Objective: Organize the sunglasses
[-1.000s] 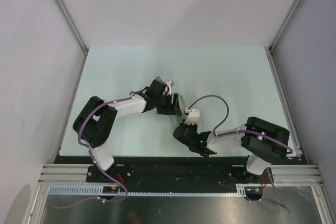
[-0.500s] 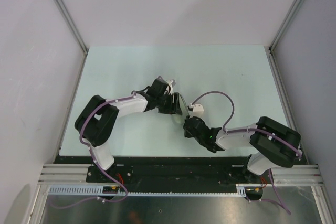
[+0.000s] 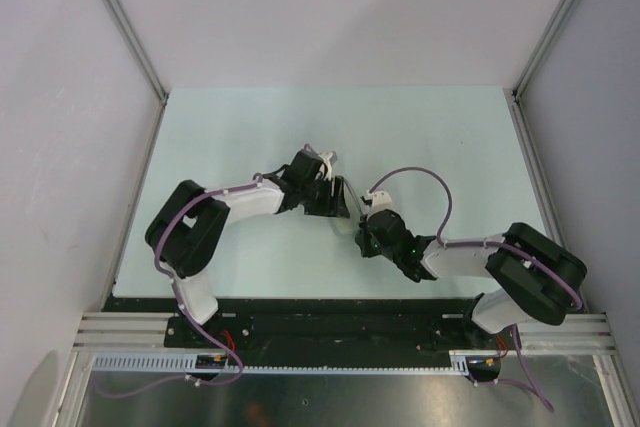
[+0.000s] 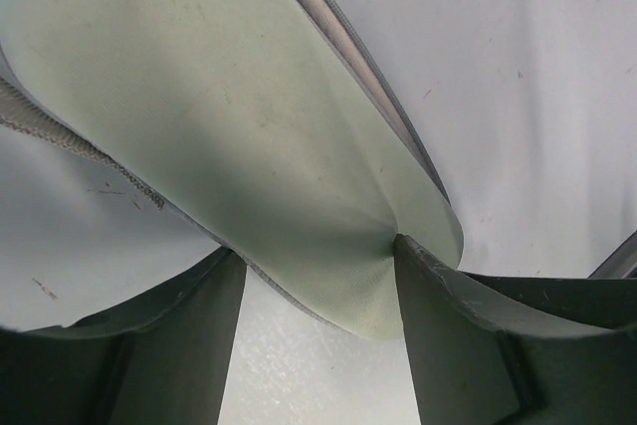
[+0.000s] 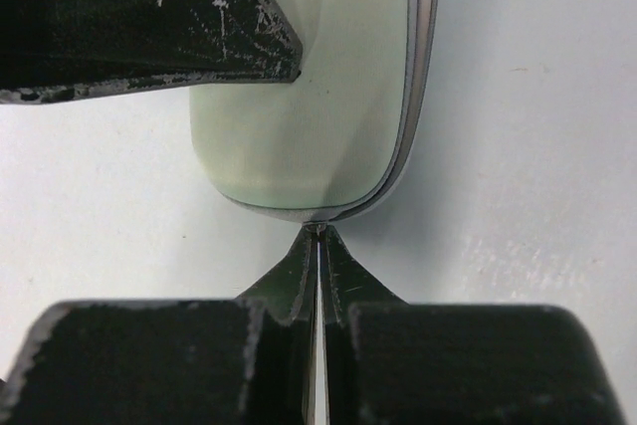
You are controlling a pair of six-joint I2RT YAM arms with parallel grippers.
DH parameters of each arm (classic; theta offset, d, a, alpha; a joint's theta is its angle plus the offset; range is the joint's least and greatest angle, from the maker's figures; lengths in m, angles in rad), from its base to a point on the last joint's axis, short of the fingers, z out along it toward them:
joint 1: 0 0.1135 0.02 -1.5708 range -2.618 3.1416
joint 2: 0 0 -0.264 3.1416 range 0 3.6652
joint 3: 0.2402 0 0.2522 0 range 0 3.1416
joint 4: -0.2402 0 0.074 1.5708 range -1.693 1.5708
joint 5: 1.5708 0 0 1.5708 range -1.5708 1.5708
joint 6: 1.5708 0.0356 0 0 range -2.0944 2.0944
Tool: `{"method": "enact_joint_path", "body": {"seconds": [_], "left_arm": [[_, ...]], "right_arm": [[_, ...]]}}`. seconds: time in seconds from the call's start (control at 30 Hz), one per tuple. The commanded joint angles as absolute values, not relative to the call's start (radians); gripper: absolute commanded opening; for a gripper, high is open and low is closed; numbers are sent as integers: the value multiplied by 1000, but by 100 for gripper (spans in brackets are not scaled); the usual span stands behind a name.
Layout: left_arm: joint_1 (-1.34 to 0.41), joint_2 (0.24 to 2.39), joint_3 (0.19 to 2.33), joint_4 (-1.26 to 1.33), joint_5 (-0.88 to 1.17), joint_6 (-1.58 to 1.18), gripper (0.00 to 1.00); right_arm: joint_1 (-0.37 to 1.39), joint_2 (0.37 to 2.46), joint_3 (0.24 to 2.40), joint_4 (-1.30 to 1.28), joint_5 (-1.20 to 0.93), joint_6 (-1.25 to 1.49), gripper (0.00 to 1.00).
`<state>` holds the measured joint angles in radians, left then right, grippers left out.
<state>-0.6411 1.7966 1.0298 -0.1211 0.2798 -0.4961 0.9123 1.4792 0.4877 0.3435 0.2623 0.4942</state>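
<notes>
At the centre of the bench point(image 3: 450, 147), the left fingers point(image 4: 189, 345) clamp the oblong case point(image 4: 279, 146), which stretches toward 12 o'clock from the right fingers point(image 5: 289, 286), pressed together at its end rim; the sunglasses are hidden, presumably inside.

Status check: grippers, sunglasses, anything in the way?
Left gripper clamped on pale green oblong case. Right gripper shut at the case's rounded end. Wire-framed sunglasses not in view. Grippers crowd each other there.
</notes>
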Motion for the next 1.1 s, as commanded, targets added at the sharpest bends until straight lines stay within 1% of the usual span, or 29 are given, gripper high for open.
{"method": "enact_joint_path", "body": {"seconds": [0.0, 0.13, 0.27, 0.33, 0.53, 0.67, 0.83, 0.93, 1.07], "left_arm": [[-646, 1844, 1008, -239, 198, -407, 65], [-646, 1853, 1009, -239, 198, -405, 65], [-646, 1859, 1015, -245, 195, -399, 64], [-646, 1862, 1019, -249, 192, -396, 64], [-646, 1873, 1025, -256, 196, -391, 64], [-646, 1878, 1029, -258, 201, -385, 64], [-646, 1875, 1035, -259, 207, -371, 64], [-646, 1867, 1040, -259, 207, -364, 64], [-646, 1841, 1049, -261, 203, -364, 68]], "right_arm": [[825, 1405, 483, 312, 243, 342, 0], [756, 1370, 483, 261, 144, 237, 0], [701, 1345, 486, 221, 112, 166, 0], [654, 1342, 486, 216, 45, 156, 0], [571, 1380, 517, 216, -29, 178, 0], [565, 1446, 566, 207, -40, 196, 0], [563, 1465, 600, 264, -8, 241, 0], [555, 1499, 633, 270, -29, 245, 0], [568, 1508, 643, 272, -103, 288, 0]]}}
